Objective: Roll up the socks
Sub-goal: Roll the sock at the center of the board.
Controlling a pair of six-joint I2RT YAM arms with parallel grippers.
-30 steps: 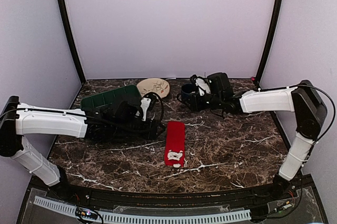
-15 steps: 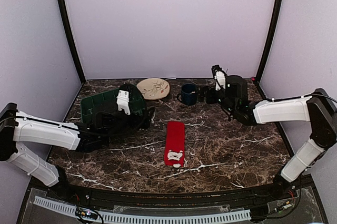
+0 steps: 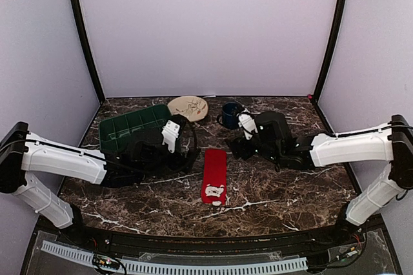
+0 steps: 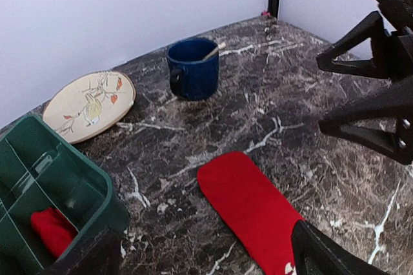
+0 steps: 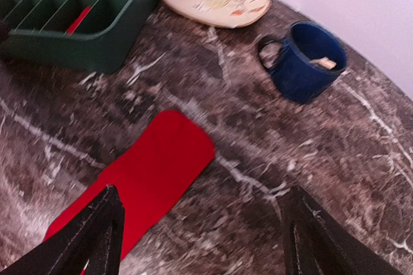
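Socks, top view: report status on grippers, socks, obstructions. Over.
Left gripper and right gripper open, either side of flat sock. Second sock in green tray. Mug, plate behind, clear of it.

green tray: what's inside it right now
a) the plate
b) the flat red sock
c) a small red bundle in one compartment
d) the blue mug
c: the left wrist view shows a red bundle sitting in one compartment of the green tray, while the blue mug, the plate and the flat red sock all lie outside it.
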